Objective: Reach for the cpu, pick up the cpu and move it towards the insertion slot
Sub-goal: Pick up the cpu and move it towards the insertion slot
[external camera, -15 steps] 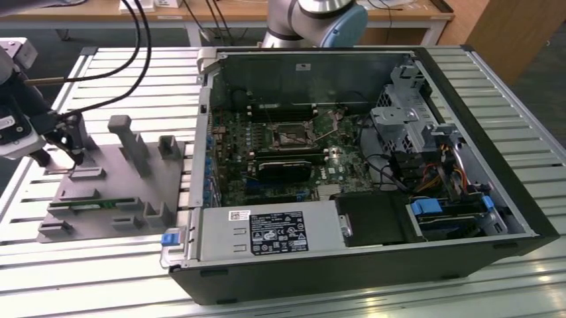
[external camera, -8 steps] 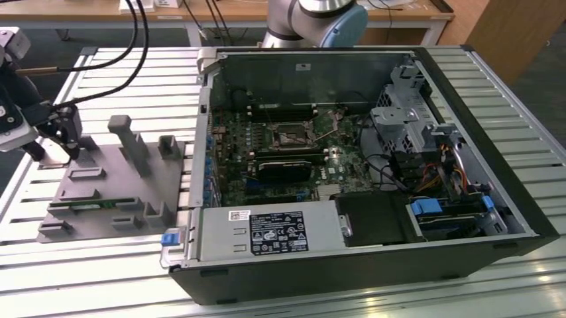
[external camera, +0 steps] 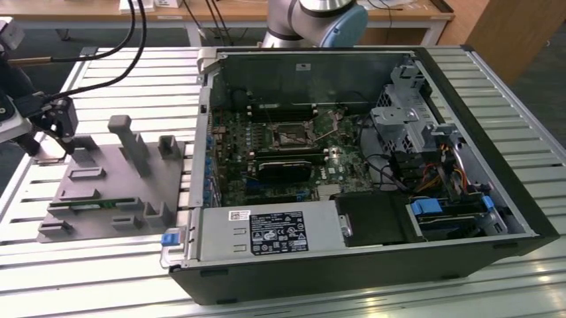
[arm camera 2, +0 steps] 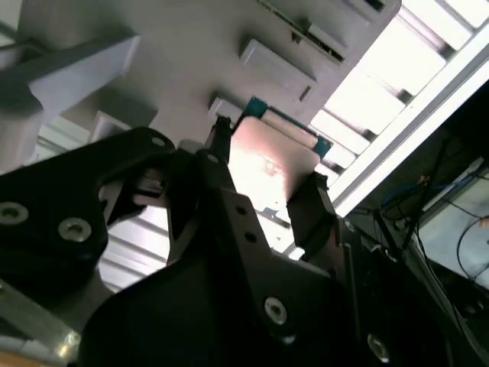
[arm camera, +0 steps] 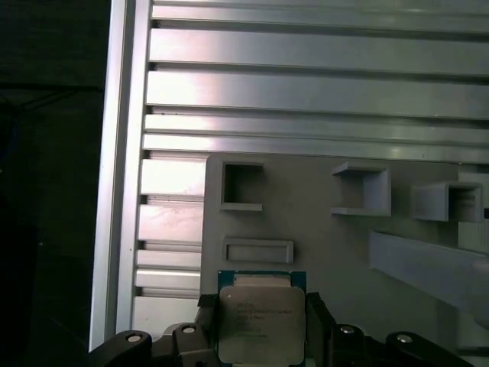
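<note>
- The black two-fingered gripper (arm camera: 262,315) is clamped on the cpu (arm camera: 262,325), a small flat square chip with a shiny silver metal top and a thin green-blue rim. In the first wrist view, its dark fingers (arm camera: 206,321) press against two opposite edges.
- The second wrist view shows the same grasp from below the gripper (arm camera 2: 266,170): the cpu (arm camera 2: 269,162) sits between the two finger tips, its bright top catching the light.
- The cpu is over the pale grey plastic fixture (arm camera: 306,222) with its shallow pockets and upright blocks (whether it rests in its pocket or is raised off it, I cannot tell).
- In the exterior view, the gripper (external camera: 58,147) hangs over the far corner of the fixture (external camera: 115,192) on the exterior view's left, which lies on the slatted aluminium table (external camera: 106,278).
- The insertion slot (external camera: 288,136), a small square dark socket in a silvery frame on the green board, lies inside the open black computer case (external camera: 354,271), well apart from the gripper, towards the exterior view's right.
- The grey-and-blue arm (external camera: 319,20) stands behind the case.
</note>
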Robot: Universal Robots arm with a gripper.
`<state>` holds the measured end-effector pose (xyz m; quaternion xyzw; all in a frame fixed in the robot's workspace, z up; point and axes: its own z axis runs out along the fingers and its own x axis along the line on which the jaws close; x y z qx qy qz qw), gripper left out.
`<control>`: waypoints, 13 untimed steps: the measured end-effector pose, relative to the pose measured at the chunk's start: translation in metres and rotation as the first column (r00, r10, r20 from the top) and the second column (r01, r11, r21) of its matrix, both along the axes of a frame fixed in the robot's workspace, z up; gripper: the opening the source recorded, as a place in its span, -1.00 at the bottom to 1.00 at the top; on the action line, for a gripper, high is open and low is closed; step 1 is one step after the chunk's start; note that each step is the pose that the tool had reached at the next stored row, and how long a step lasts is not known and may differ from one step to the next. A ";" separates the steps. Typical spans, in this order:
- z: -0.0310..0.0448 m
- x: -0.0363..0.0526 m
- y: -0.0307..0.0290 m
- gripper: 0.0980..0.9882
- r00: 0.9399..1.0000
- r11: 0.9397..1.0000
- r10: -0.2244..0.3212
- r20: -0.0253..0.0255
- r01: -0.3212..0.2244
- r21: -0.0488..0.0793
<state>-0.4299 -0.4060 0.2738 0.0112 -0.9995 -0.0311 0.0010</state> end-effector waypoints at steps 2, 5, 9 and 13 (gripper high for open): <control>0.0009 0.0002 0.0000 0.00 1.000 1.000 0.000 0.000 0.000 0.000; 0.0040 0.0002 -0.0001 0.00 1.000 1.000 0.000 0.000 0.000 0.001; 0.0085 0.0002 0.0000 0.00 1.000 1.000 0.000 0.000 0.000 0.001; 0.0151 0.0002 0.0000 0.00 1.000 1.000 0.000 0.000 0.000 0.001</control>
